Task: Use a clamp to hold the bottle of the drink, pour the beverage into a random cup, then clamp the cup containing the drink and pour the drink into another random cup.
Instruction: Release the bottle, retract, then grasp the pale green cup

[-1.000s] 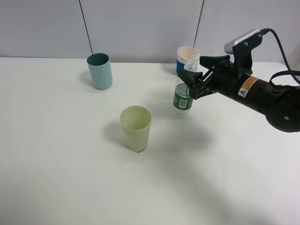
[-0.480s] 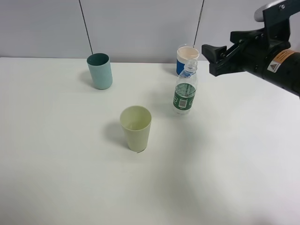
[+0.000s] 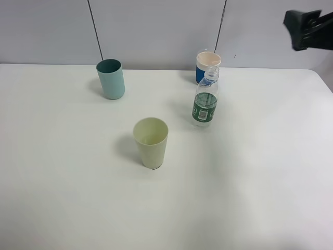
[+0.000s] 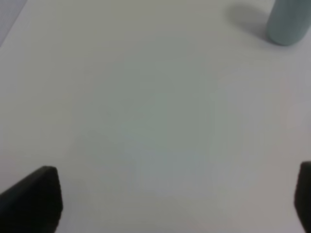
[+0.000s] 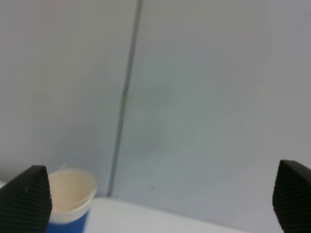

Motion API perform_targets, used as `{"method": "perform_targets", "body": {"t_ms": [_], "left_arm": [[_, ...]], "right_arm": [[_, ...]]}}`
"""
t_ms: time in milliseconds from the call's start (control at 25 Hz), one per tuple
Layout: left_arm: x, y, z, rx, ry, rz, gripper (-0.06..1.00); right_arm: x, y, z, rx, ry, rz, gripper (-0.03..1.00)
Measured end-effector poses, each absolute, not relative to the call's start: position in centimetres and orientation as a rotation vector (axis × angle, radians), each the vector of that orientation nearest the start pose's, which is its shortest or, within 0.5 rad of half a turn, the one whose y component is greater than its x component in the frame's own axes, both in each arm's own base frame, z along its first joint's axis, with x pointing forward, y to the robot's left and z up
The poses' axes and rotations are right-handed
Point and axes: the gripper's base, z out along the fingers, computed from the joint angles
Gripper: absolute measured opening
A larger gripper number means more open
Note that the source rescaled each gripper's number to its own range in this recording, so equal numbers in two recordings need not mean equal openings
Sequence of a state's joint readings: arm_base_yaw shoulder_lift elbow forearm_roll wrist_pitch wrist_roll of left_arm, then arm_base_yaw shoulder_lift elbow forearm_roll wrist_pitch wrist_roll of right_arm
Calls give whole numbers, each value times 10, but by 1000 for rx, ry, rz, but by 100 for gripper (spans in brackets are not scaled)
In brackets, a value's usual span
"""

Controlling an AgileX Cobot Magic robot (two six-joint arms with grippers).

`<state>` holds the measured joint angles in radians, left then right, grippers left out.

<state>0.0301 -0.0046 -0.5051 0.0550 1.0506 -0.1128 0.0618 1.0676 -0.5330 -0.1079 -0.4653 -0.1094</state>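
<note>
Bare white counter against a pale grey panelled wall.

Matte white counter (image 3: 62,208) across nearly the whole exterior high view, smooth and plain, back edge straight against the wall (image 3: 156,31), right edge slanting away at the far corner. Wall flat, pale blue-grey, split into panels by two thin dark seams: left seam (image 3: 95,31) and right seam (image 3: 222,26), each slightly tilted, both running down to the counter's back edge. Same grey wall with a dark seam in the right wrist view; blurred white counter surface in the left wrist view. Soft, even light, faint diffuse shadows on the counter.
</note>
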Motion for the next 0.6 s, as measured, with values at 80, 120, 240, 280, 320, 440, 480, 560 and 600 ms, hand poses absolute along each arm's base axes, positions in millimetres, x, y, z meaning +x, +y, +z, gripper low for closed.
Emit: {"method": "perform_targets", "body": {"t_ms": [80,120,240,280,320,440,480,560,600], "left_arm": [[-6,4,280,-147,2018,13,90],[-6,4,280,-147,2018,13,90],[-6,4,280,-147,2018,13,90],[-6,4,280,-147,2018,13,90],[-6,4,280,-147,2018,13,90],[-6,4,280,-147,2018,13,90],[-6,4,280,-147,2018,13,90],[-6,4,280,-147,2018,13,90],[-6,4,280,-147,2018,13,90]], "right_arm": [[212,8,314,-209,1497,-115,82],[205,3,320,-189,1480,-138,82],[183,-8,335,-141,1450,-200,82],[176,-12,339,-124,1442,-220,82],[170,-14,341,-110,1445,-237,82],[152,-22,344,-66,1480,-292,82],[146,-23,345,-58,1494,-304,82],[136,-23,345,-55,1518,-322,82],[131,-23,346,-54,1524,-326,82]]}}
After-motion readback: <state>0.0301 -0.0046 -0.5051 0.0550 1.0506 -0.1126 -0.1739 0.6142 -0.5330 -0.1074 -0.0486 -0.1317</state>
